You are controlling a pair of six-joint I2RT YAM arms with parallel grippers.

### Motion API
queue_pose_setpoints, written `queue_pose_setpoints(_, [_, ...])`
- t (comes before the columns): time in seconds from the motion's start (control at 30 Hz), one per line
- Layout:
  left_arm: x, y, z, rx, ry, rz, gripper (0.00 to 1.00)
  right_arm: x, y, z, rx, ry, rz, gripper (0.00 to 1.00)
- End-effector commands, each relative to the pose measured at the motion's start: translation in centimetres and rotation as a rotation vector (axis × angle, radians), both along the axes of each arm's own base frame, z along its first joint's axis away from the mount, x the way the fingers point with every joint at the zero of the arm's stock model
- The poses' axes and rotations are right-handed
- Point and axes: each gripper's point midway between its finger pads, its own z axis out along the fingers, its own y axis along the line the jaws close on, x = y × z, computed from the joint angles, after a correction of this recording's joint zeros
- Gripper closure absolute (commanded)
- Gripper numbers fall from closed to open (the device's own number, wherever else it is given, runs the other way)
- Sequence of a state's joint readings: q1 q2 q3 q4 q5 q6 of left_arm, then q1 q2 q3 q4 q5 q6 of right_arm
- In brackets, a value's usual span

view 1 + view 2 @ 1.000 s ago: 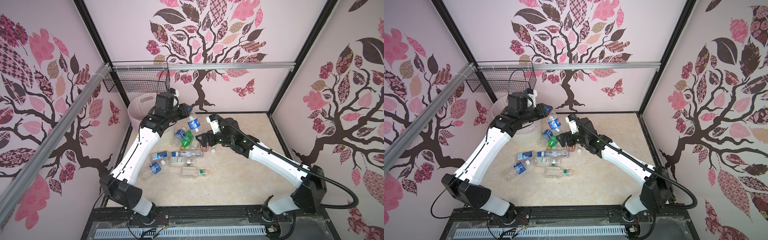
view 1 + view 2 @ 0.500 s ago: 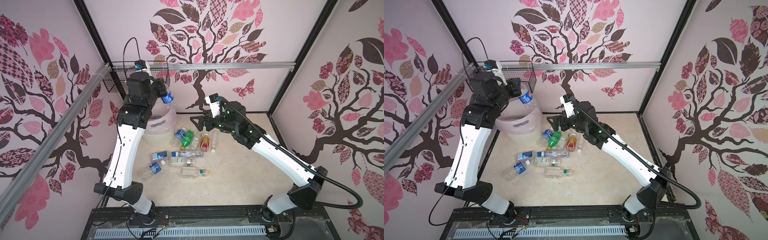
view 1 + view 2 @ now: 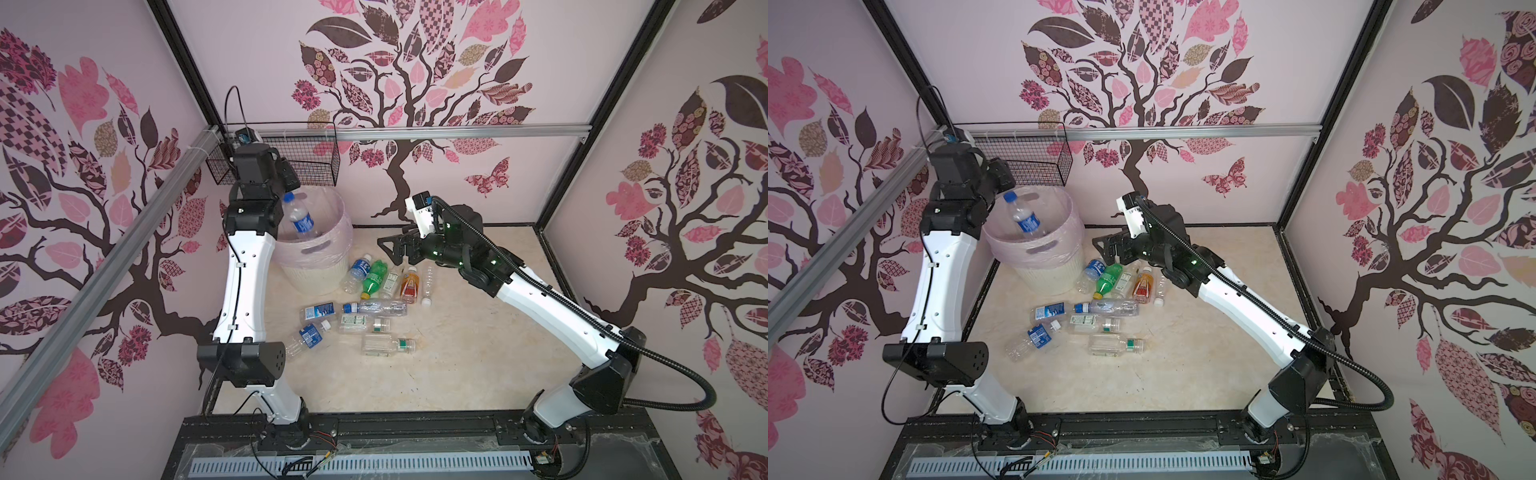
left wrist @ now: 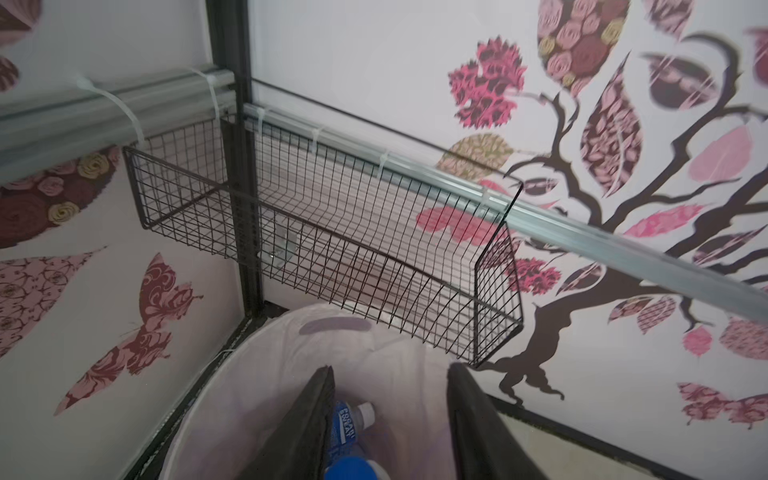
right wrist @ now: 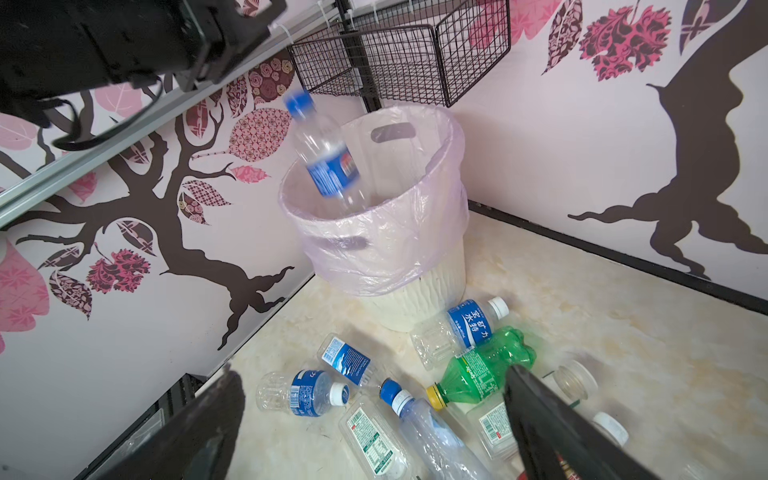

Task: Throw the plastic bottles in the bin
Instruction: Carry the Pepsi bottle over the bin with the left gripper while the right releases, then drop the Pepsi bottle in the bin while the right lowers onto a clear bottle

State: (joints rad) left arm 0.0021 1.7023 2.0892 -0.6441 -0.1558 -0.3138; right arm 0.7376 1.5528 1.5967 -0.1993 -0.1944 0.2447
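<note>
A clear bottle with a blue label and cap (image 3: 300, 218) (image 3: 1025, 220) (image 5: 326, 162) hangs tilted in mid-air at the mouth of the bin (image 3: 316, 274) (image 3: 1050, 274) (image 5: 415, 257), touching nothing. My left gripper (image 3: 290, 178) (image 3: 1000, 174) (image 4: 390, 370) is just above it, open. Another blue-label bottle (image 4: 351, 422) lies inside the lined bin (image 4: 249, 374). Several plastic bottles lie on the floor beside the bin, among them a green one (image 3: 372, 278) (image 5: 478, 370) and an orange-red one (image 3: 409, 284). My right gripper (image 3: 384, 249) (image 3: 1100, 245) (image 5: 374, 374) hovers open above that pile, holding nothing.
A black wire mesh basket (image 3: 307, 158) (image 4: 332, 249) hangs from the rail in the back left corner, right above the bin. Patterned walls close in the back and both sides. Bare floor (image 3: 457, 374) stretches in front of and right of the pile.
My left arm rose from the pile with the blue-label bottle to above the bin, then opened; the bottle is dropping. My right gripper lifted off the pile, still open.
</note>
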Motion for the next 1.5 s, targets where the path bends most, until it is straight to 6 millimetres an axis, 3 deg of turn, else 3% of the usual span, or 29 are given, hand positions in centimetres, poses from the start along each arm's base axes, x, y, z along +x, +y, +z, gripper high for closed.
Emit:
queue_pose_setpoints(0.0, [-1.8,-2.3,0.4,-0.043,-0.018,-0.083,0.03,-0.4,-0.3,-0.9,-0.011,0.025,-0.005,0.01])
queue_pose_setpoints(0.2, [-4.7,-8.4,2.3,0.032,-0.061,-0.226,0.03,0.1,-1.2,-2.6,-0.035,0.057,-0.075,0.00])
queue_pose_setpoints(0.23, [-4.9,-9.3,1.1,0.026,-0.035,-0.249,0.03,0.3,-1.6,-3.0,-0.042,0.063,-0.098,0.00])
queue_pose_setpoints(0.53, [-8.6,-16.3,-1.4,-0.049,-0.006,-0.428,0.03,1.4,-6.1,-8.3,-0.161,0.149,-0.292,0.00])
queue_pose_setpoints(0.73, [-10.6,-20.0,-4.7,-0.115,0.065,-0.533,0.03,2.8,-11.3,-13.9,-0.163,0.289,-0.444,0.01])
queue_pose_setpoints(0.83, [-11.8,-21.9,-6.9,-0.170,0.112,-0.589,0.03,3.2,-12.8,-17.3,-0.207,0.336,-0.492,0.01])
queue_pose_setpoints(0.97, [-13.0,-23.6,-9.8,-0.239,0.183,-0.635,0.03,3.7,-13.5,-21.9,-0.261,0.408,-0.528,0.00])
queue_pose_setpoints(1.07, [-13.7,-24.5,-12.1,-0.286,0.246,-0.663,0.03,4.3,-13.5,-24.2,-0.260,0.454,-0.536,0.01])
queue_pose_setpoints(1.47, [-16.2,-25.7,-18.3,-0.379,0.393,-0.693,0.03,9.9,-13.6,-30.4,-0.295,0.560,-0.585,0.11])
